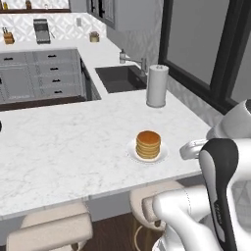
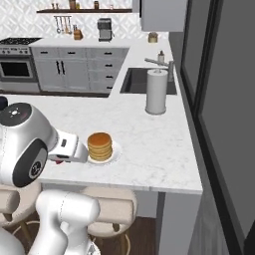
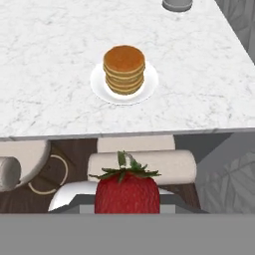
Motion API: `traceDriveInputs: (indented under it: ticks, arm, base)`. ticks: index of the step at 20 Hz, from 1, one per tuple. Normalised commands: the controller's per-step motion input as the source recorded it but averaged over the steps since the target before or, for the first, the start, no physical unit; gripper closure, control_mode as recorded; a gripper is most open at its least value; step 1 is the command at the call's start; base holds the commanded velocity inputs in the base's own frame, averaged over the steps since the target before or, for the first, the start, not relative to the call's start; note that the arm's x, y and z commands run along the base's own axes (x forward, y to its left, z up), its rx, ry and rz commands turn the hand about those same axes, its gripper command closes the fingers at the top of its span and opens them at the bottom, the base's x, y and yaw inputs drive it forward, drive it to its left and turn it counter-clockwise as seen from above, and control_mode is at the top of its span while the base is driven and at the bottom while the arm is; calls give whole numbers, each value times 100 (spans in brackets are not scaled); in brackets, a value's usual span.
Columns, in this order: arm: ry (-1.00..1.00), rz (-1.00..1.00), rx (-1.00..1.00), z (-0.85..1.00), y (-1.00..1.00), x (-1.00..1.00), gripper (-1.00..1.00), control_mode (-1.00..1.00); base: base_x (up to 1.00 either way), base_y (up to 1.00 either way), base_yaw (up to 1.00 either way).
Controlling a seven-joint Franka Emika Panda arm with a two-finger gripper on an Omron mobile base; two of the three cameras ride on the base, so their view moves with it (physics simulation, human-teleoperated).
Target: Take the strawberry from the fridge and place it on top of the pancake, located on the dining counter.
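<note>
Jaws are closed on the strawberry point(image 3: 127, 191), which sits red with green leaves at the bottom of the hand view, above a pale stool point(image 3: 142, 167) and short of the desk point(image 3: 50, 99) edge. On the white marble desk the pancake point(image 3: 124, 69) stack stands on a small white plate point(image 3: 149, 88). A paper towel roll point(image 1: 157, 86) stands upright further back, near the sink point(image 1: 120, 78).

A red strawberry point(image 3: 127, 191) with green leaves is held upright off the white marble dining counter point(image 3: 50, 74), where a golden pancake stack point(image 3: 124, 68) sits on a white plate point(image 3: 148, 84).
</note>
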Motion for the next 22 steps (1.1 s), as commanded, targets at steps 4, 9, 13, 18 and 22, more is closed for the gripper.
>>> traceDriveInputs:
  ticks: [4,9,13,18,22]
  arm:
    - [0,0,0,0,0,0,100,100]
    - [0,0,0,0,0,0,100,100]
    - [0,0,0,0,0,0,100,100]
    - [0,0,-2,0,4,13,100,-100]
    - [1,0,-7,2,14,89,100,-100]
  base:
    - [54,0,0]
    - [30,0,2]
    - [25,3,0]
    - [30,13,0]
    - [0,0,0]
